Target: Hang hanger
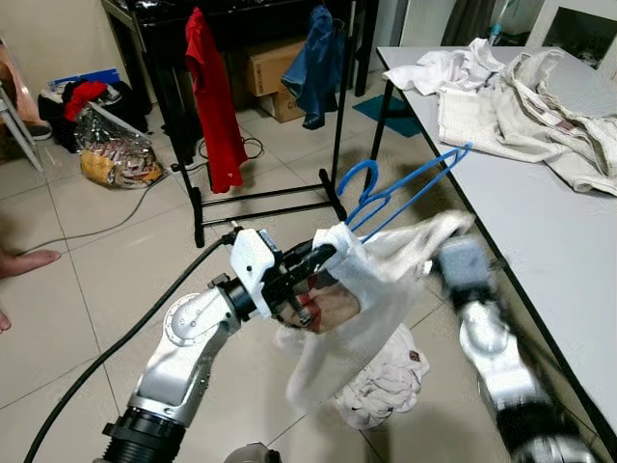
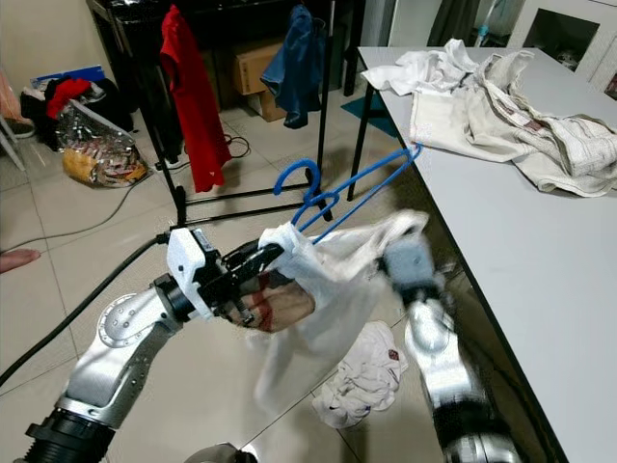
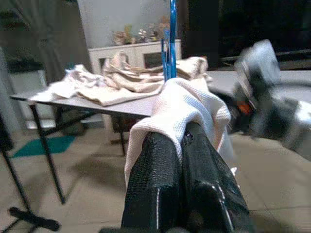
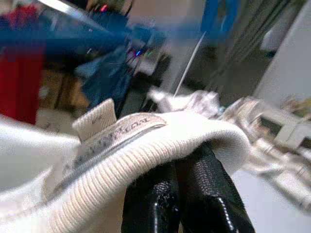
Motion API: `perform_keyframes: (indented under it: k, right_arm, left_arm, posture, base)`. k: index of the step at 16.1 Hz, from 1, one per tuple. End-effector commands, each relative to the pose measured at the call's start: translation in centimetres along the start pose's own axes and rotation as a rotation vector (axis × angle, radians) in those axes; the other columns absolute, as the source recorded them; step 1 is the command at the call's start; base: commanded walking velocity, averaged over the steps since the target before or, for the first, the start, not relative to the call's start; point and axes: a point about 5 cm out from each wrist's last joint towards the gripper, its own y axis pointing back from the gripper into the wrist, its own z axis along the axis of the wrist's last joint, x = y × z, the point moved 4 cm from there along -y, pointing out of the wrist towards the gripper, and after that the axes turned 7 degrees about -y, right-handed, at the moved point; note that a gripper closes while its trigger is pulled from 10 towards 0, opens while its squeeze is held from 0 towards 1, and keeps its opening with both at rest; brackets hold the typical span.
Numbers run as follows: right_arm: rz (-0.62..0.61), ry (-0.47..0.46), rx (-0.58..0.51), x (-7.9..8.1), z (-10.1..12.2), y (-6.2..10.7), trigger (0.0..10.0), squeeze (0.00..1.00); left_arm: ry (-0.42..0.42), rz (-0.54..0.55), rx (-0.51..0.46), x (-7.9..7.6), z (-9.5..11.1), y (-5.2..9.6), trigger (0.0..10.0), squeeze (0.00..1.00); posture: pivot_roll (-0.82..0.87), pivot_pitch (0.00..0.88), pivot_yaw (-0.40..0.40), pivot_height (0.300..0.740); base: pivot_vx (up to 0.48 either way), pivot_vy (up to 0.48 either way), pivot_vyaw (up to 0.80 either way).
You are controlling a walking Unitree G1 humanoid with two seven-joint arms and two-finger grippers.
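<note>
Blue hanger (image 1: 405,188) slants, hook seemingly toward rack.

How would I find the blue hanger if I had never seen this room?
Look just left of the long grey table, in front of the black clothes rack. There the left gripper and right gripper hold up a white shirt between them. The blue hanger pokes out of its top, the only bare hanger.
</note>
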Motion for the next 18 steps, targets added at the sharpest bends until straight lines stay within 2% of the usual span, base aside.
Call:
perform_keyframes:
  k: [1, 2, 4, 5, 8, 12, 13, 14, 15, 16, 18]
  right_arm:
    - [-0.024, -0.042, -0.048, -0.2, 1.6, -1.2, 10.0, 0.0]
    - [0.017, -0.06, -0.048, 0.6, 2.1, -1.6, 10.0, 0.0]
    - [0.086, -0.075, -0.009, 1.9, 1.4, -1.3, 10.0, 0.0]
    - [0.16, -0.073, 0.038, 3.3, 0.4, -0.3, 10.0, 0.0]
    - [0.163, -0.088, 0.059, 3.5, 0.0, 0.3, 10.0, 0.0]
    - [0.126, -0.145, 0.105, 2.7, 0.1, -0.2, 10.0, 0.0]
    - [0.13, -0.145, 0.11, 2.7, 0.1, -0.2, 10.0, 0.03]
    - [0.132, -0.148, 0.112, 2.7, 0.2, -0.3, 10.0, 0.47]
    - [0.127, -0.159, 0.116, 2.6, 0.3, -0.3, 10.0, 0.55]
    - [0.129, -0.178, 0.117, 2.7, 0.5, -0.4, 10.0, 1.0]
    - [0.129, -0.198, 0.133, 2.7, 0.6, -0.6, 10.0, 1.0]
  left_arm:
    - [-0.007, -0.023, -0.037, 0.1, 1.2, -0.5, 10.0, 0.0]
    - [-0.001, -0.022, -0.048, 0.2, 1.4, -0.8, 10.0, 0.0]
    - [0.005, 0.005, -0.074, 0.7, 2.0, -1.1, 10.0, 0.0]
    - [0.02, 0.039, -0.122, 1.9, 3.5, -1.5, 10.0, 0.0]
    - [0.029, 0.011, -0.147, 2.7, 4.8, -1.4, 10.0, 0.0]
    - [0.02, -0.059, -0.127, 3.0, 5.2, -1.3, 10.0, 0.0]
    - [0.019, -0.063, -0.128, 3.1, 5.4, -1.3, 10.0, 0.0]
    - [0.02, -0.068, -0.131, 3.2, 5.7, -1.4, 10.0, 0.0]
    - [0.022, -0.068, -0.138, 3.3, 6.0, -1.3, 10.0, 0.0]
    - [0.021, -0.068, -0.141, 3.5, 6.3, -1.3, 10.0, 0.0]
    - [0.011, -0.072, -0.142, 3.8, 6.5, -1.2, 10.0, 0.0]
  posture:
    - [0.03, 0.0, 0.016, 0.723]
    - [0.03, 0.0, 0.013, 0.723]
    - [0.03, 0.0, 0.008, 0.723]
    - [0.04, 0.0, 0.0, 0.723]
    - [0.03, 0.0, -0.001, 0.723]
    - [0.01, 0.0, 0.007, 0.723]
    - [0.01, 0.0, 0.007, 0.723]
    - [0.01, 0.0, 0.006, 0.723]
    - [0.01, 0.0, 0.007, 0.723]
    - [0.01, 0.0, 0.007, 0.723]
    - [0.01, 0.0, 0.004, 0.723]
  base:
    - [0.0, 0.0, 0.0]
    - [0.0, 0.0, 0.0]
    - [0.0, 0.0, 0.0]
    - [0.0, 0.0, 0.0]
    - [0.0, 0.0, 0.0]
    - [0.0, 0.0, 0.0]
    - [0.0, 0.0, 0.0]
    - [0.0, 0.0, 0.0]
    - [0.0, 0.0, 0.0]
    - [0.0, 0.0, 0.0]
    - [0.0, 0.0, 0.0]
